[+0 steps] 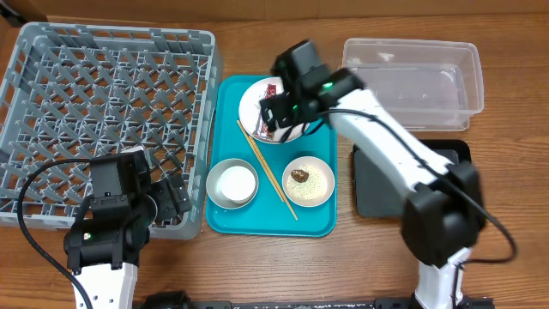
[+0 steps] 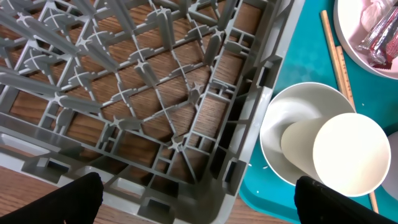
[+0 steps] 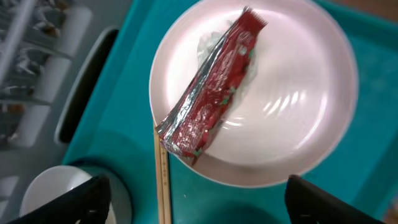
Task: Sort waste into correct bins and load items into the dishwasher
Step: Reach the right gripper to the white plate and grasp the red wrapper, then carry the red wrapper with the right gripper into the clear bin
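Note:
The red-and-white snack wrapper (image 3: 211,106) lies on the large white plate (image 3: 292,124), over a pale crumpled bit that may be the tissue (image 3: 208,46). My right gripper (image 3: 199,208) is open and hovers just above this plate (image 1: 257,107). Chopsticks (image 1: 268,170) lie on the teal tray. The white cup (image 2: 351,152) sits in the grey bowl (image 2: 280,143). The small plate (image 1: 308,180) holds rice and a brown lump (image 1: 298,175). My left gripper (image 2: 196,208) is open and empty over the near right corner of the grey dish rack (image 1: 103,112).
The teal tray (image 1: 230,120) sits between the rack and the bins. The clear tub (image 1: 412,81) stands at the back right. The black tray (image 1: 377,193) lies in front of it, partly hidden by my right arm.

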